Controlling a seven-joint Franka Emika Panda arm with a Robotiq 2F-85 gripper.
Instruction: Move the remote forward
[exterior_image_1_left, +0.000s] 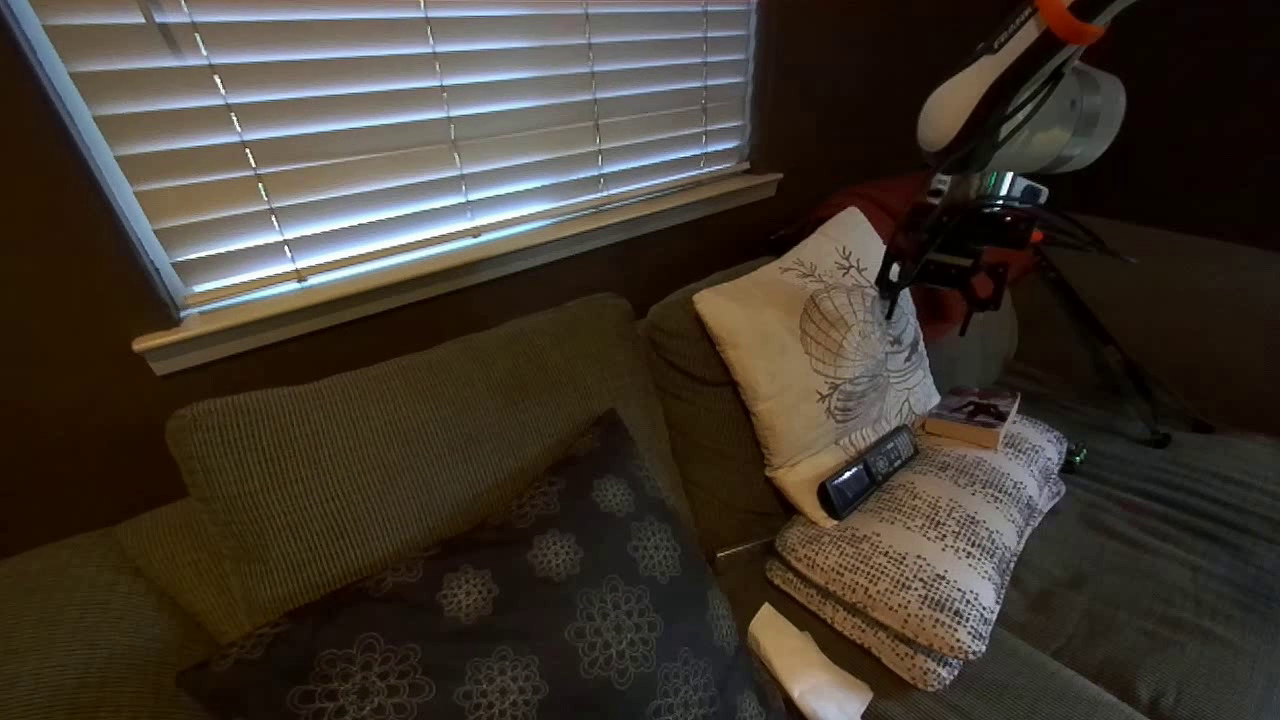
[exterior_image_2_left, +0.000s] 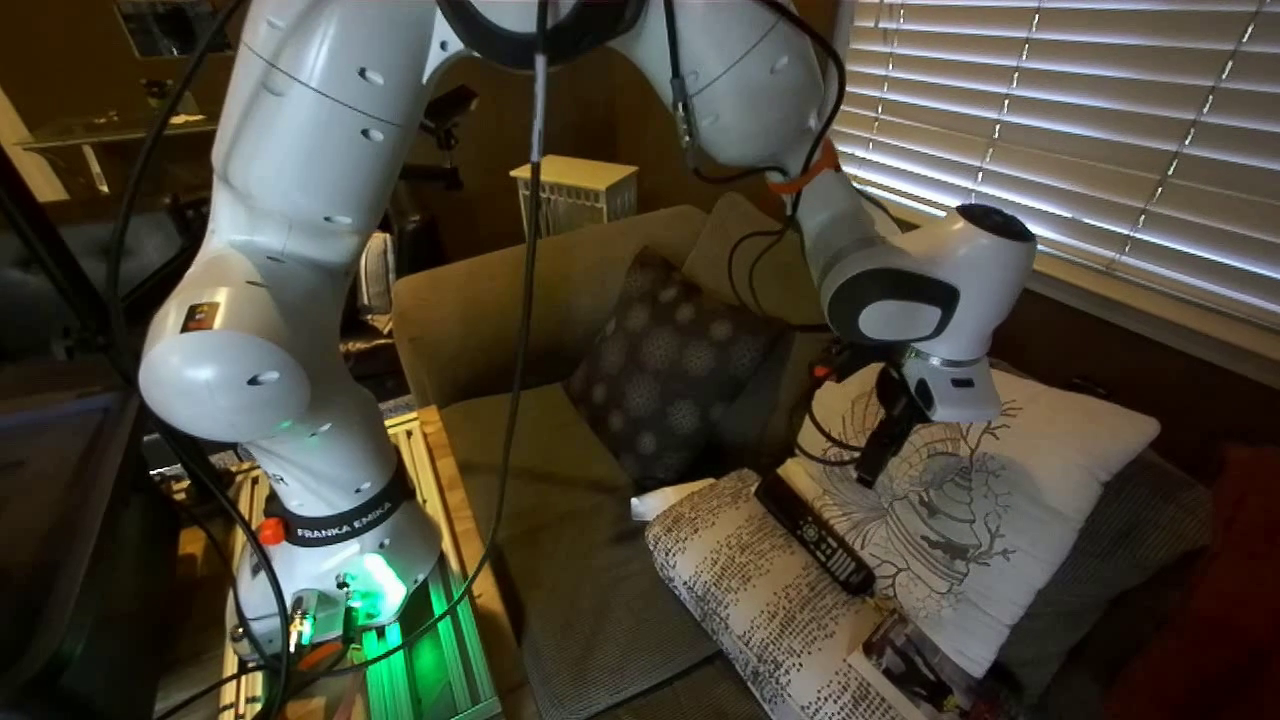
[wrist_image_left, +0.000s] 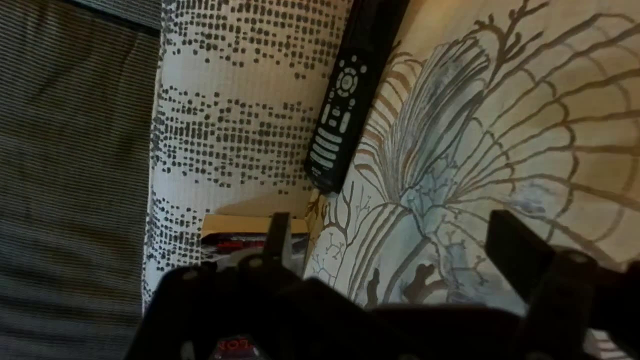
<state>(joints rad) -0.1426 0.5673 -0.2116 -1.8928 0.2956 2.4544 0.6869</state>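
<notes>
The black remote (exterior_image_1_left: 868, 472) lies along the seam where the dotted cushion (exterior_image_1_left: 930, 540) meets the upright shell-print cushion (exterior_image_1_left: 800, 370). In the wrist view the remote (wrist_image_left: 350, 95) runs from the top edge down toward the middle, its pale buttons facing up; its upper end is cut off. My gripper (wrist_image_left: 392, 222) stands open with nothing between its fingers, over the shell print and apart from the remote. Seen from outside, the gripper (exterior_image_1_left: 928, 312) hangs in front of the shell cushion, higher than the remote. In an exterior view the remote (exterior_image_2_left: 815, 535) shows its full length.
A thick paperback book (exterior_image_1_left: 972, 415) rests on the dotted cushion near the remote's end, partly behind a finger in the wrist view. White paper (exterior_image_1_left: 805, 665) lies on the sofa beside the dotted cushions. A dark flower-patterned cushion (exterior_image_2_left: 680, 360) leans farther along the sofa.
</notes>
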